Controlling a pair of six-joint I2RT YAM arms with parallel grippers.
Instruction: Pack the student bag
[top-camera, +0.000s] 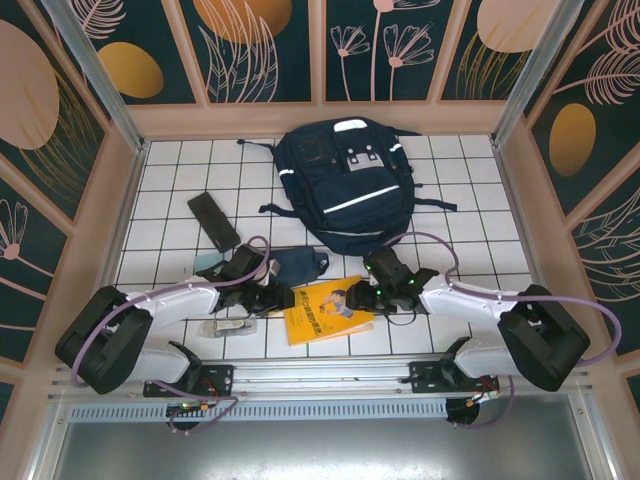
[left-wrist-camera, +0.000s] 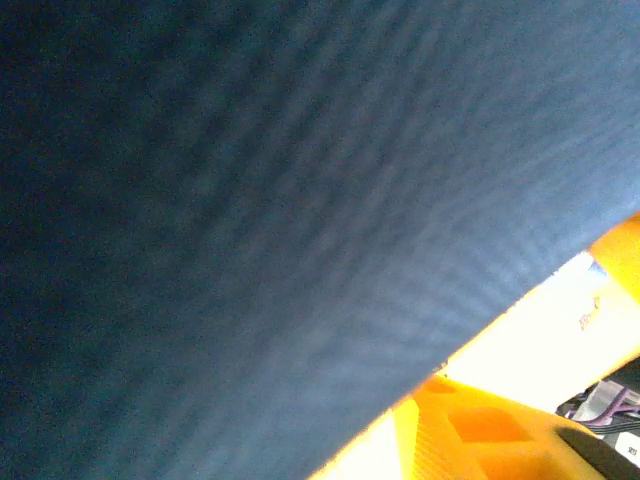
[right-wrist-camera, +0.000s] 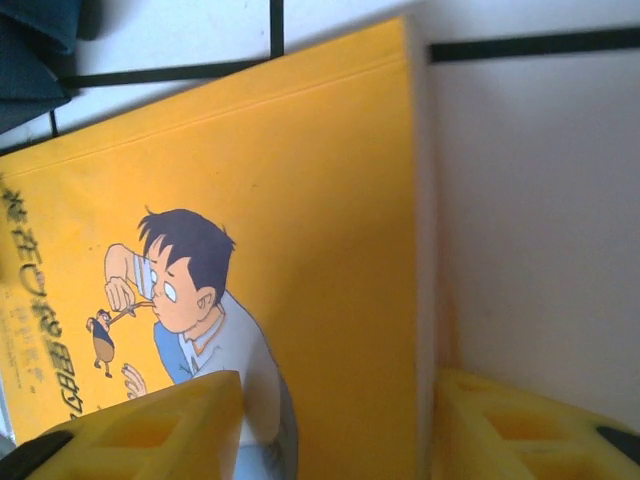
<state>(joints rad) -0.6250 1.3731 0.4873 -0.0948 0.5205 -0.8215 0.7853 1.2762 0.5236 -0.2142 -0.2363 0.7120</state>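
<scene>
Tiled table (top-camera: 470, 200): student bag (top-camera: 345, 185), book (top-camera: 325, 312), pouch (top-camera: 298, 265)

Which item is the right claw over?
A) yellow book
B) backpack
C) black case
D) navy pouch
A: the right claw sits open over the right edge of the yellow book, which lies flat on the tiles.
</scene>
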